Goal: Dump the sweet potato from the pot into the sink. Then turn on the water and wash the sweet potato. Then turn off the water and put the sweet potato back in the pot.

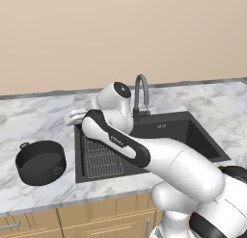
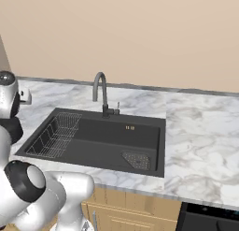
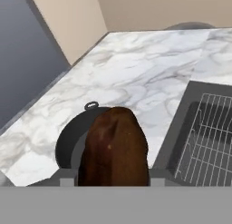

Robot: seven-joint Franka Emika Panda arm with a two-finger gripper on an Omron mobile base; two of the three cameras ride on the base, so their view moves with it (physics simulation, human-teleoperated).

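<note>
My gripper is shut on the sweet potato, a reddish-brown oblong lump that fills the middle of the hand view. Behind and below it lies the dark round pot, with one loop handle toward the wall. In the left base view the pot stands on the counter left of the sink, and nothing shows inside it. My hand hovers over the counter at the sink's far left corner, above and beyond the pot. The faucet stands behind the basin; no water shows.
A wire grid rack lies in the sink's left half and a drain strainer at its front right. Marble counter runs on both sides. My own arm crosses over the sink. A wall rises behind.
</note>
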